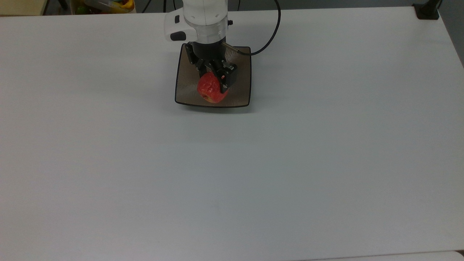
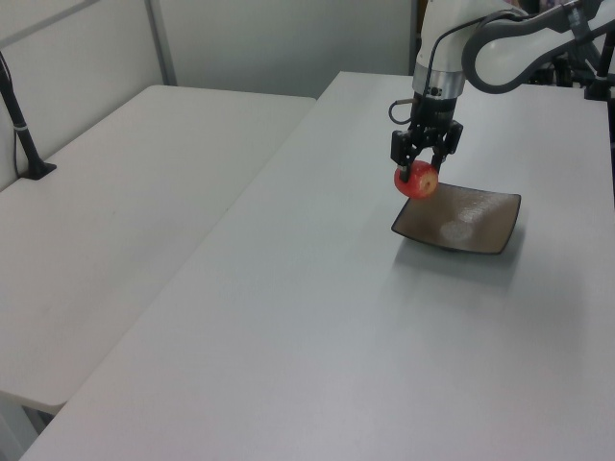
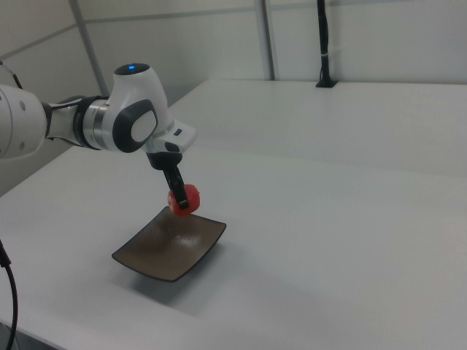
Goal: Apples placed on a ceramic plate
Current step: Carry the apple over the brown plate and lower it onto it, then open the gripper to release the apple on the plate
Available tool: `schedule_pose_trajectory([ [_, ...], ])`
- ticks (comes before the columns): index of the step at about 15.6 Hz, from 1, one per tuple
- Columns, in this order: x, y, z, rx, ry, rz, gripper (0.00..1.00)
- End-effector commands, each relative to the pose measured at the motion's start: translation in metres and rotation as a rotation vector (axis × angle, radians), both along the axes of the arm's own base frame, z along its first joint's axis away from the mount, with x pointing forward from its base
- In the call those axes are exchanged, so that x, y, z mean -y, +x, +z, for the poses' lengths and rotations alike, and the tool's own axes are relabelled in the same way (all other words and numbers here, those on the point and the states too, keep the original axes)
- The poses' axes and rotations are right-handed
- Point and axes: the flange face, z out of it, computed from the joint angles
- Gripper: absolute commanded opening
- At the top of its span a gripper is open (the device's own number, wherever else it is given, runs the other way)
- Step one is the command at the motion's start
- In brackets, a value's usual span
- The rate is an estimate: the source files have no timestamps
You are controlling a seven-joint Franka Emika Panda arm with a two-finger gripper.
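A small red apple [image 1: 211,88] [image 2: 416,181] [image 3: 185,200] hangs in the air, and my gripper [image 1: 214,84] [image 2: 420,173] [image 3: 179,198] is shut on it from above. Under it lies the square brown-grey ceramic plate [image 1: 241,90] [image 2: 471,221] [image 3: 164,248] with a thin black rim. In the top view the apple sits over the plate's near half. The left view puts it above the plate's left corner, clear of the surface. The arm's white wrist hides the plate's far edge in the top view.
The white table [image 1: 232,174] stretches wide around the plate. A black cable [image 1: 270,34] loops from the wrist over the plate's far right corner. A bin with colourful items [image 1: 105,5] sits past the far edge. A black post [image 2: 21,125] stands on a second table.
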Motion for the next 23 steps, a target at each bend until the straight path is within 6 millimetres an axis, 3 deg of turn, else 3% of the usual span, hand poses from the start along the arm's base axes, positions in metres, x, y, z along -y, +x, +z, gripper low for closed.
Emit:
schedule_pose_trajectory([
  [1, -0.003, -0.009, 0.002, -0.013, -0.001, 0.028, 0.86],
  [2, -0.003, -0.009, 0.002, -0.013, -0.002, 0.029, 1.00],
  [18, -0.004, -0.007, 0.009, 0.003, -0.002, 0.045, 1.00],
  [20, -0.005, -0.007, 0.013, 0.012, -0.016, 0.131, 1.00],
  [23, -0.012, -0.016, 0.021, -0.008, -0.054, 0.398, 1.00],
])
